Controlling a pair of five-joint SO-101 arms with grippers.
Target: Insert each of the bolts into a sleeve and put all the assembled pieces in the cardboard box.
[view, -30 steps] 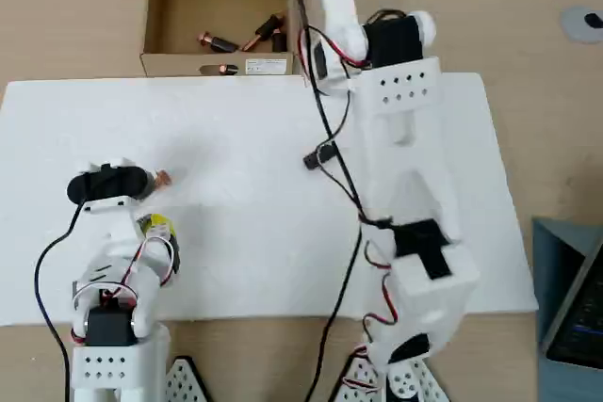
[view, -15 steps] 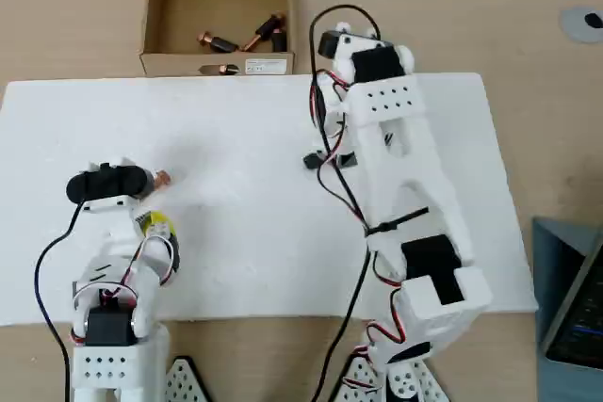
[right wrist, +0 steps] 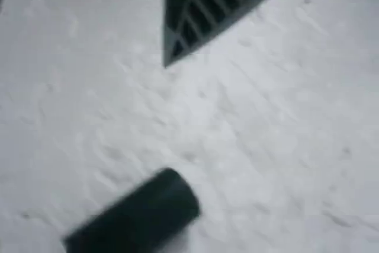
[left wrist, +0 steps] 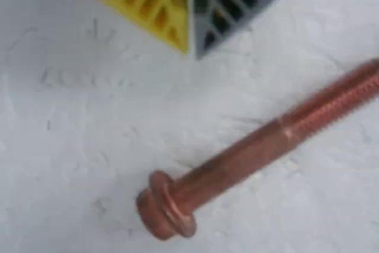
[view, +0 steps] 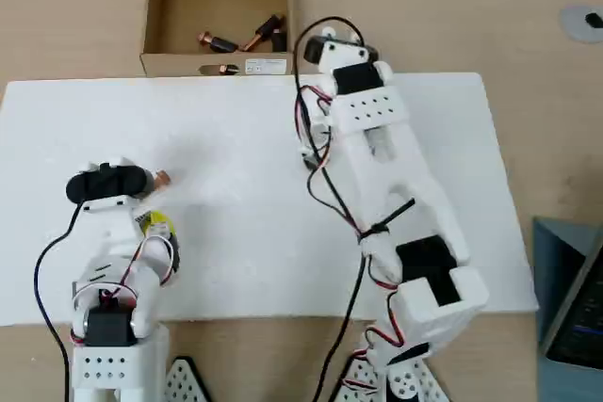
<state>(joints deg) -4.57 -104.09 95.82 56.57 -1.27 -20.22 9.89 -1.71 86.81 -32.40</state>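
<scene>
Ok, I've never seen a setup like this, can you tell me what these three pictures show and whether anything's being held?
These are two small white robot arms at a table. One picture looks down from above; the other two come from cameras on each arm's wrist. On the white sheet lie a copper bolt by the left gripper, which is closed on nothing, and a black sleeve near the right arm. The cardboard box holds a few finished pieces. Neither loose part is held.

Copper bolt (left wrist: pixel 249 158) and black sleeve (right wrist: pixel 139 214) lying loose, assembled pieces (view: pixel 254 40) in cardboard box (view: pixel 179 65)
</scene>
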